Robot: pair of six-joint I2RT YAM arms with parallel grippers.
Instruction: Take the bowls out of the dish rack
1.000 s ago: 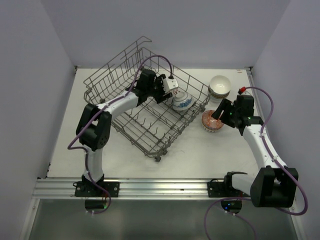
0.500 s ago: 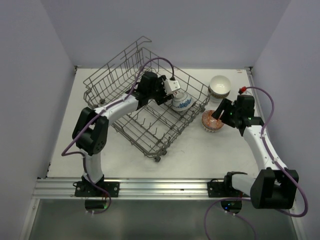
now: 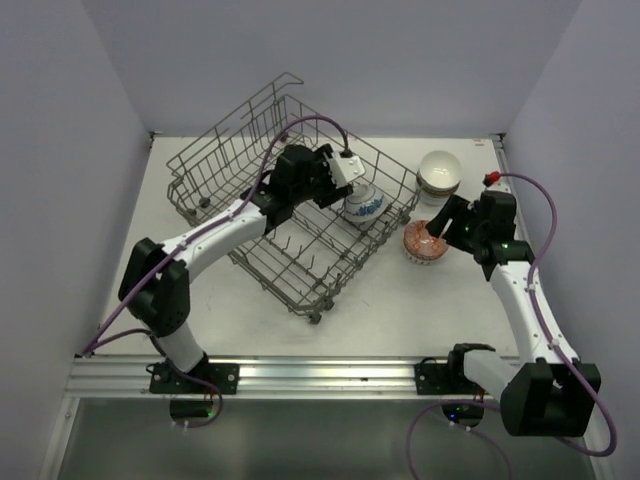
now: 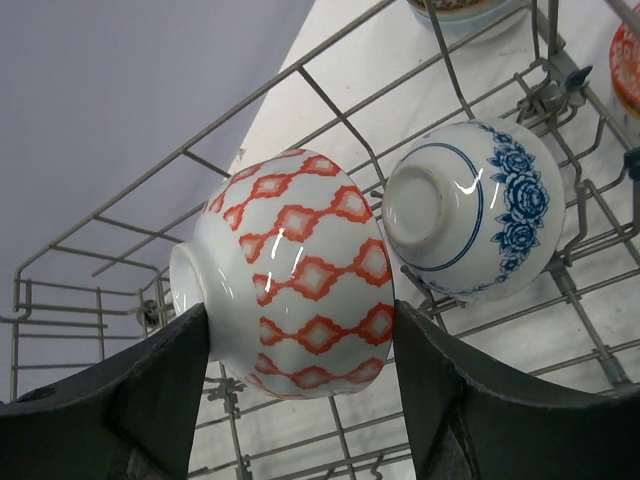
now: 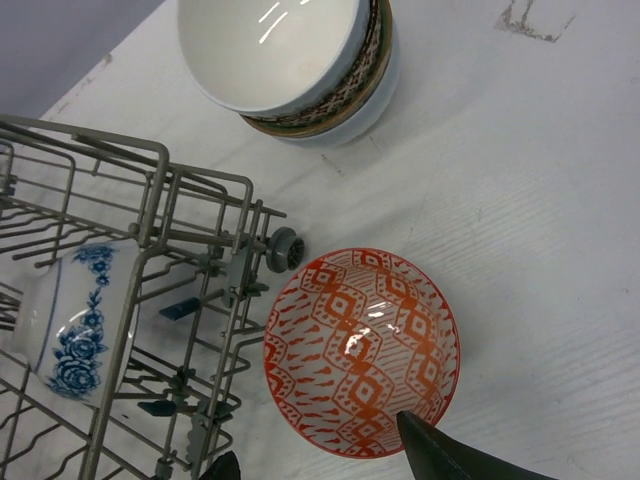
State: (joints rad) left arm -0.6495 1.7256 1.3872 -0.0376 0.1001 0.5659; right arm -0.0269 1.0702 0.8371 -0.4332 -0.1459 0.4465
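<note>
Your left gripper (image 4: 300, 330) holds the red diamond bowl (image 4: 295, 275) on its side, one dark finger against its mouth end and the other against its foot end, so the jaws stand at a middling width, filled by the bowl. It hangs over the far right part of the dish rack (image 3: 290, 262), with the rack's raised wire side behind it. Just beside it lies the blue flower bowl (image 4: 475, 210), tipped on its side among the wires with its foot ring turned toward the wrist camera. The two bowls look close enough to meet, but you cannot tell whether they actually touch.

Outside the rack, the red patterned bowl (image 5: 362, 352) sits upright on the white table (image 5: 540, 200), near the rack's corner wheel (image 5: 284, 247). Your right gripper (image 3: 443, 228) hovers over that bowl's near rim with its fingers spread apart and nothing clamped between them.

Farther back on the table, well apart from the right gripper, the stack of bowls (image 5: 290, 60) stands mouth up, with a plain white one on top and patterned rims showing beneath it. The rack itself sits skewed on the table, one corner pointing toward the arms' bases.
</note>
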